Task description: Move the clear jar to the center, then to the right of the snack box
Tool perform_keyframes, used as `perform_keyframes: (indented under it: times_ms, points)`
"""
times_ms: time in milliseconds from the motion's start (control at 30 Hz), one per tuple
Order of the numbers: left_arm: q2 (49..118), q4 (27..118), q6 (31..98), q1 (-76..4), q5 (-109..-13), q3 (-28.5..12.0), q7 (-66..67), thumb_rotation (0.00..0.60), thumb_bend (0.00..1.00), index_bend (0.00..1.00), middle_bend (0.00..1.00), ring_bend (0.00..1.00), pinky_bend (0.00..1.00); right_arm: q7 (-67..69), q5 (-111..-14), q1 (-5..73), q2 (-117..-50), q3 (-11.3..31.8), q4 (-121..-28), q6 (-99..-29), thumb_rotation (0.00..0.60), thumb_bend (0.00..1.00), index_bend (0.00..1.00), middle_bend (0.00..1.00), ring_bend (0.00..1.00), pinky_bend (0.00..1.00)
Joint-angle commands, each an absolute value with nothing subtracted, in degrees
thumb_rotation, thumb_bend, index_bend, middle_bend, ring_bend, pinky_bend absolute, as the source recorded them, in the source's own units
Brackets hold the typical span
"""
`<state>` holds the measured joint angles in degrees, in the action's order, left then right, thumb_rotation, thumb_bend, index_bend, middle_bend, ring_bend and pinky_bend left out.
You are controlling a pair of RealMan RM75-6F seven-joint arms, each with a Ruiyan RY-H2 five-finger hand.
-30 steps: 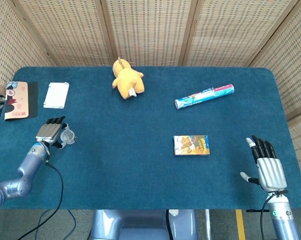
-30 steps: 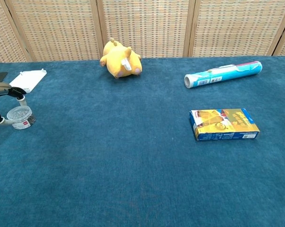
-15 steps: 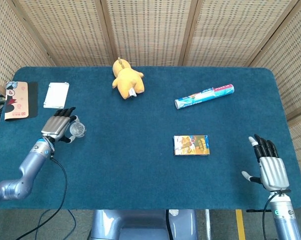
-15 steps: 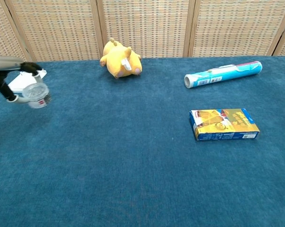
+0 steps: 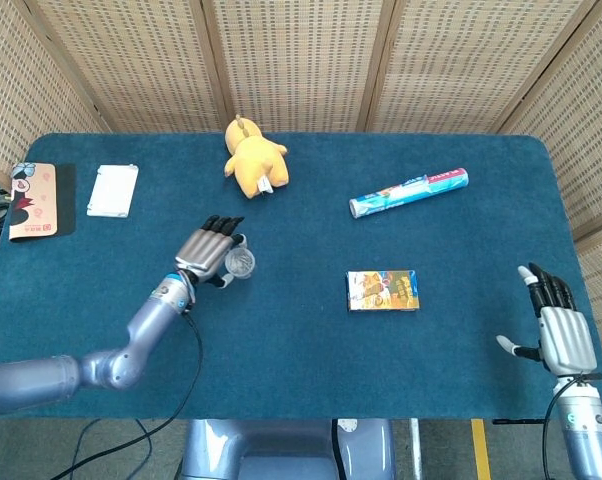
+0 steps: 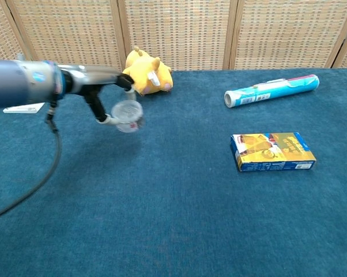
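My left hand (image 5: 208, 255) grips the clear jar (image 5: 240, 264) and carries it above the blue cloth, left of the table's middle. The chest view shows the jar (image 6: 127, 115) hanging under the left hand (image 6: 107, 92), clear of the surface. The snack box (image 5: 382, 290) lies flat right of centre, also seen as the snack box (image 6: 272, 151) in the chest view. My right hand (image 5: 561, 328) rests open near the right front corner, fingers spread, holding nothing.
A yellow plush toy (image 5: 253, 160) lies at the back centre. A blue-white tube (image 5: 408, 193) lies back right. A white card (image 5: 113, 190) and a printed packet (image 5: 35, 200) sit at the far left. The table edge (image 5: 281, 415) runs along the front.
The left hand has lifted the jar off the cloth at the left and carried it rightward toward the middle. The right hand has drifted slightly right and toward the back.
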<state>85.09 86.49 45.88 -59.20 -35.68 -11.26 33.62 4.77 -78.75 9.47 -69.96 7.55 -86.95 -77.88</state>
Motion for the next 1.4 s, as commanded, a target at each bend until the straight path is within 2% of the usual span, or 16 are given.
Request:
perform_keyframes:
  times_ms: [33,267,467,567,733,800,1033,1233,1400]
  points:
    - [88.94,84.97,46.04,-62.69,-32.34,-11.54,36.51,0.6,0.4,0.44,0.0,0.0,0.0,5.59,-78.05,9.68,-69.82,7.93,-86.36,-77.25,0.6,0.0,0.0,0.0,0.0,0.0]
    - [95.76,82.08,46.18,-66.97,-29.0,-10.92,39.53,0.6,0.4,0.43,0.0,0.0,0.0,7.74,-77.27,9.56,-69.3,8.4,-85.57,-76.88,0.6,0.0,0.0,0.0,0.0,0.0]
    - [98.48,81.72,46.97,-68.28,-28.21,-10.82,39.85,0.6,0.39,0.39,0.0,0.0,0.0,8.46,-77.41,9.41,-69.01,8.33,-85.58,-76.94,0.6,0.0,0.0,0.0,0.0,0.0]
    - [99.2,81.77,47.33,-68.7,-27.94,-10.56,40.08,0.6,0.38,0.3,0.0,0.0,0.0,8.56,-77.49,9.38,-68.93,8.26,-85.62,-76.93,0.6,0.0,0.0,0.0,0.0,0.0]
    - [99.27,82.05,47.9,-68.63,-28.36,-9.82,39.94,0.6,0.3,0.03,0.0,0.0,0.0,8.62,-77.78,9.26,-68.86,8.21,-85.79,-77.31,0.6,0.0,0.0,0.0,0.0,0.0]
    - [98.74,82.51,47.86,-68.35,-28.66,-9.52,39.52,0.6,0.29,0.0,0.0,0.0,0.0,8.67,-77.81,9.2,-68.83,8.23,-85.8,-77.44,0.6,0.0,0.0,0.0,0.0,0.0]
    - [95.78,84.96,49.12,-66.67,-30.3,-9.17,37.21,0.6,0.29,0.0,0.0,0.0,0.0,8.52,-77.93,9.15,-68.74,8.16,-85.98,-77.55,0.6,0.0,0.0,0.0,0.0,0.0]
    - [91.04,90.83,54.8,-61.9,-37.27,-8.82,32.37,0.6,0.29,0.0,0.0,0.0,0.0,8.04,-78.02,9.21,-68.87,8.02,-85.95,-77.47,0.6,0.0,0.0,0.0,0.0,0.0]
    - [82.94,99.47,68.54,-52.59,-48.18,-4.44,28.98,0.6,0.29,0.0,0.0,0.0,0.0,6.89,-78.25,9.33,-69.16,7.77,-86.23,-77.44,0.6,0.0,0.0,0.0,0.0,0.0]
